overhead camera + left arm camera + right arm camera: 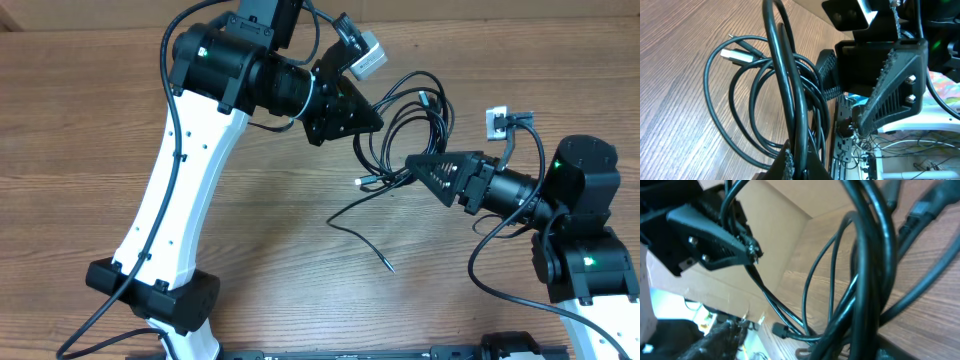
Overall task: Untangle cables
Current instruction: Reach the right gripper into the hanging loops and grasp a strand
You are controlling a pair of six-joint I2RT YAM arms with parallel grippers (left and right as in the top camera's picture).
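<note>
My left fingers [752,252] pinched a strand of the cables [432,118], looped in the air above the counter [290,260] just beside my right fingers [410,162], whose grip I couldn't tell. Any hard pull risked cinching those loops tight.

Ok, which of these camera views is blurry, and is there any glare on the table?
Overhead: sharp, evenly lit, no strong glare on the table, soft shadows by the arms. Left wrist: the cables are crisp up close, the background softer. Right wrist: the nearest cable loops are smeared out of focus; the left end effector behind them is clearer.
</note>
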